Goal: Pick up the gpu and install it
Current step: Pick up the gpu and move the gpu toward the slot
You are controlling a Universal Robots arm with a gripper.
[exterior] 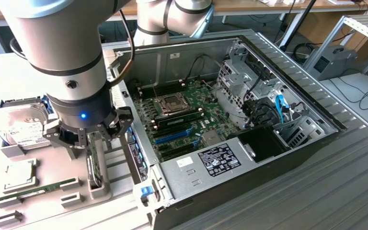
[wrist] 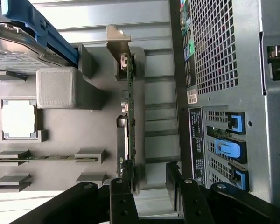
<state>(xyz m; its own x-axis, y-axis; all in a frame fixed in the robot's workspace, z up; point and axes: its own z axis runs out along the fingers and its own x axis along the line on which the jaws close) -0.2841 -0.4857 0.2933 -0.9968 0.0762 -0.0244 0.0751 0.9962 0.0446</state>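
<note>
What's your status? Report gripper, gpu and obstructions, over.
Gripper open, poised over gpu. Gpu on edge in grey holder, not gripped. Computer case close alongside holder.

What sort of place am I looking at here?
Probably a robotics lab bench for computer assembly: a robot arm over a tray of parts, a hard drive among them, beside an open PC case.
</note>
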